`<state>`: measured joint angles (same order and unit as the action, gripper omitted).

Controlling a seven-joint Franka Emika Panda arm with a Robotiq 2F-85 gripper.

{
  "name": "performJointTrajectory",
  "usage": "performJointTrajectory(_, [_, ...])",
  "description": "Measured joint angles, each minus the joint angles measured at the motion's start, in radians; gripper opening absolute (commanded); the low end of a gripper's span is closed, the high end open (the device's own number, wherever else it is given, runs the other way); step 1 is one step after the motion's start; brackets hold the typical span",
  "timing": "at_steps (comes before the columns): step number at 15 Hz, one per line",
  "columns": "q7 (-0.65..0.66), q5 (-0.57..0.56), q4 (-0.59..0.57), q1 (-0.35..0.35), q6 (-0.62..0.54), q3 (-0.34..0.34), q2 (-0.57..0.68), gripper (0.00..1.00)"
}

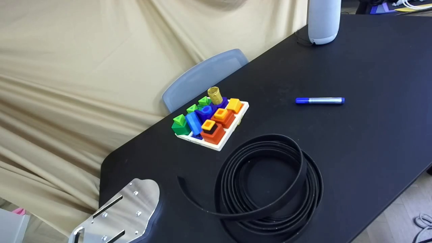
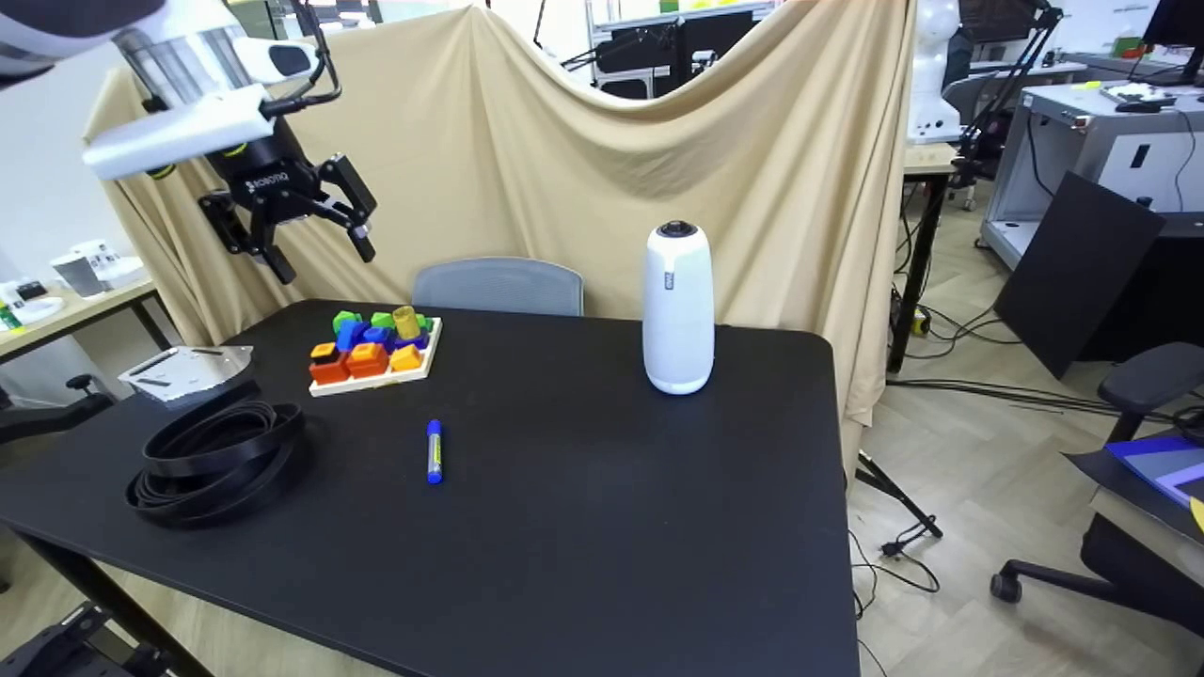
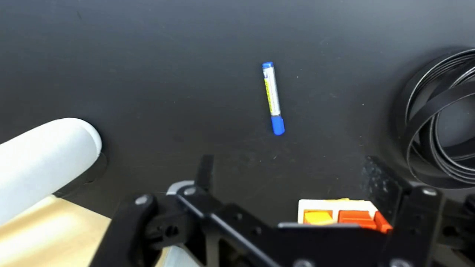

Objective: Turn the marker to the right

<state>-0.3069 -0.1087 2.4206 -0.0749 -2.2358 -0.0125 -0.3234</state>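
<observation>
The marker lies flat on the black table in both exterior views [image 1: 320,100] [image 2: 435,452] and in the wrist view [image 3: 272,96]. It has a white-silver barrel with a yellow label, a longer blue cap and a short blue end. In the wrist view it lies nearly lengthwise, its cap nearer my fingers. My gripper [image 2: 324,258] hangs in the air well above the table, at the height of the curtain. In the wrist view its fingers [image 3: 288,159] are spread wide with nothing between the tips. The marker is ahead of them, untouched. The gripper is out of view in an exterior view.
A black cable coil [image 1: 312,189] lies near the marker. A white board [image 2: 376,381] with colourful toy blocks stands by the chair side. A tall white cylinder device [image 2: 679,310] stands at the back edge. A silver metal plate [image 1: 130,209] lies at the table's end.
</observation>
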Motion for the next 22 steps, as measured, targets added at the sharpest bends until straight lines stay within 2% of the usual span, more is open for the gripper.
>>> performJointTrajectory(6, [-0.032, 0.016, 0.004, -0.008, -0.014, 0.013, 0.009, 1.0])
performJointTrajectory(11, [-0.1, 0.062, 0.028, -0.008, -0.119, 0.042, 0.057, 1.0])
performJointTrajectory(16, [-0.165, 0.078, 0.035, -0.008, -0.208, 0.048, 0.191, 1.0])
performJointTrajectory(22, [-0.164, 0.069, 0.024, 0.001, -0.316, 0.031, 0.391, 1.0])
